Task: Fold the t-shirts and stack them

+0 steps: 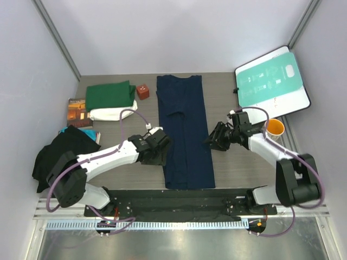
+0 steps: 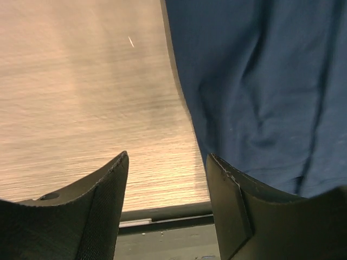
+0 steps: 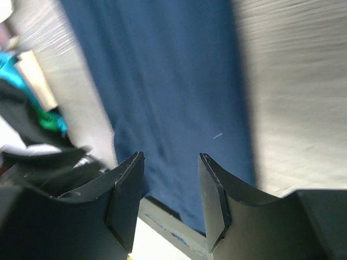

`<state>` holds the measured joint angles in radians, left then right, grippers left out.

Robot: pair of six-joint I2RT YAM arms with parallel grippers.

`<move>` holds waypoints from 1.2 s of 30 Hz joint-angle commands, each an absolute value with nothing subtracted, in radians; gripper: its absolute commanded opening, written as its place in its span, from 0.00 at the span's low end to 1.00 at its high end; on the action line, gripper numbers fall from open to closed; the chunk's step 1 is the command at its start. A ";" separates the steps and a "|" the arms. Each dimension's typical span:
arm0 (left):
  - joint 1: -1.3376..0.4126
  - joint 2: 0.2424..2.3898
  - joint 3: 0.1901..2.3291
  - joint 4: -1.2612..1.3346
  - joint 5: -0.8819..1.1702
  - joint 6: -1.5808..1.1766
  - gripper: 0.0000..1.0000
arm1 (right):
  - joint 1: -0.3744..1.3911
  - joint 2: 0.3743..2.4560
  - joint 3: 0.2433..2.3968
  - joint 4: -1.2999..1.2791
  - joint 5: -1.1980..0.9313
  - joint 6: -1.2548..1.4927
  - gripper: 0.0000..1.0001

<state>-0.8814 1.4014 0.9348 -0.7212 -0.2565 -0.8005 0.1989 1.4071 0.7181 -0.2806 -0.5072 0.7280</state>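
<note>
**Navy shirt (image 1: pixel 184 130) lies as a long strip; both pincers open at its edges**

The navy shirt is mid-surface, collar at the far end, hem near the arm bases. Its sides are folded in, so it's a narrow band w/ straight long edges. That shape suits a crosswise fold next, prob. hem up toward collar.

L pincer (image 1: pixel 161 147) sits low at the strip's left edge, nearer the hem. Fingers are apart w/ nothing btw them; the wrist view shows bare surface (image 1: pixel 238 162) in the gap and blue cloth just to one side.

R pincer (image 1: pixel 214 138) mirrors it at the right edge. It's also open and empty, w/ the cloth lying under the gap and not pinched.

One arm per side makes sense: each can take its own edge and keep the strip square when lifted.

The green shirt (image 1: pixel 110 95) is folded and lies on top of the cream shirt (image 1: pixel 108 114) at far left, so that's the stack. The navy one likely goes there once folded.

A black cloth (image 1: pixel 59 151) is heaped at the left edge, beside a book (image 1: pixel 78 111). A teal board (image 1: pixel 271 81) and an orange cup (image 1: pixel 275 128) sit far right, well apart from the fold area.
</note>
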 commanded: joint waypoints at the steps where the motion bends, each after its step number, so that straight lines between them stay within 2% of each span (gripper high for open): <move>1: -0.884 1.440 0.882 -0.589 -0.109 -0.865 0.60 | 0.224 1.281 0.674 -0.302 -0.482 0.729 0.51; 8: -0.884 1.404 0.787 -0.470 -0.038 -0.908 0.61 | 0.255 1.197 0.554 -0.396 -0.442 0.733 0.53; 19: -0.884 1.273 0.672 -0.450 -0.031 -0.956 0.61 | 0.281 1.055 0.420 -0.426 -0.431 0.788 0.55; 25: -0.882 1.227 0.601 -0.373 0.030 -0.973 0.61 | 0.290 1.088 0.370 -0.394 -0.428 0.776 0.55; 31: -0.881 1.273 0.577 -0.218 0.107 -0.985 0.61 | 0.298 1.121 0.318 -0.341 -0.428 0.776 0.55; 36: -0.876 1.261 0.607 -0.308 0.042 -0.989 0.59 | 0.299 1.121 0.304 -0.354 -0.407 0.762 0.55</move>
